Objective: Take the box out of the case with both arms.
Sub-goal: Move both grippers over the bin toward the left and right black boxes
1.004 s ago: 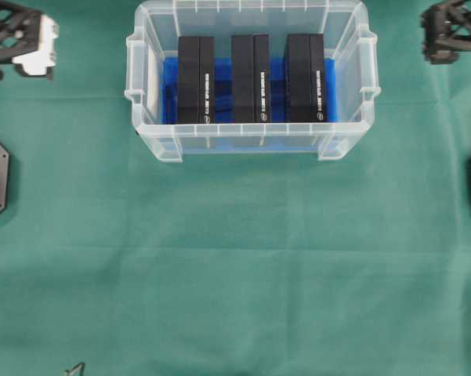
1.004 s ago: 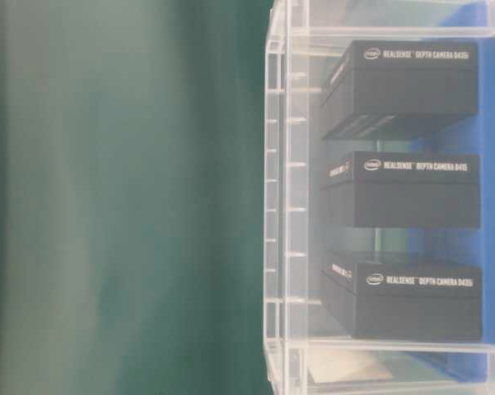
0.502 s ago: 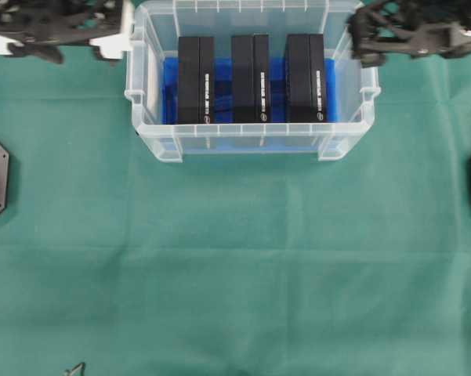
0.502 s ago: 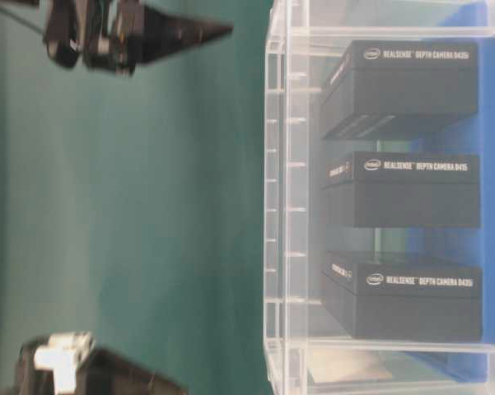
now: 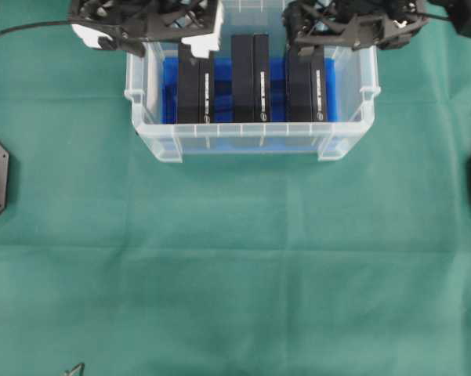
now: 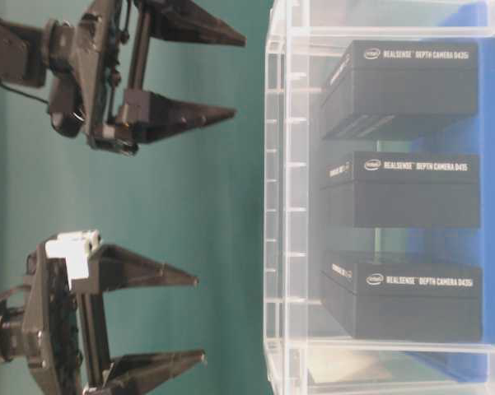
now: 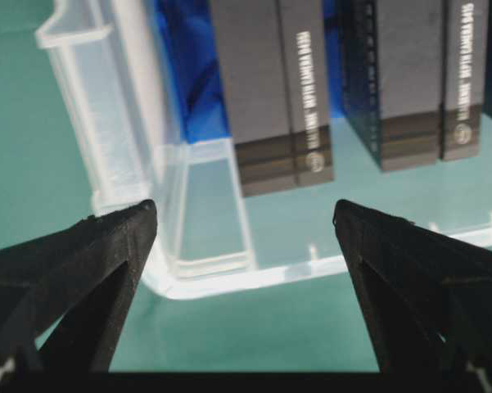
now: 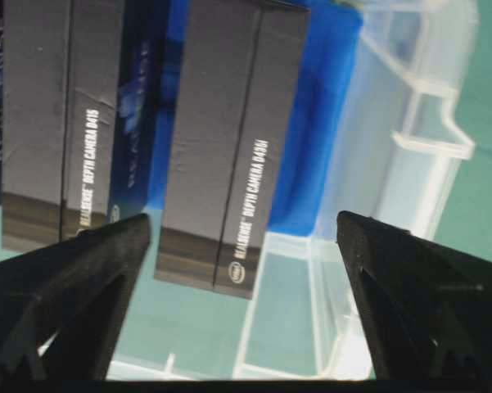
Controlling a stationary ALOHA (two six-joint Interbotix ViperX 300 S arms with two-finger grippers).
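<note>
Three boxes (image 5: 251, 77) stand side by side in the case (image 5: 251, 142).

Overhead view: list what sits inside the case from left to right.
Inside the case: left black box → middle black box → right black box, all standing on the blue sheet.

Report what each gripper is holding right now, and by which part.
Nothing is held. The left gripper and the right gripper both stand open above the case, clear of the black boxes inside.
</note>
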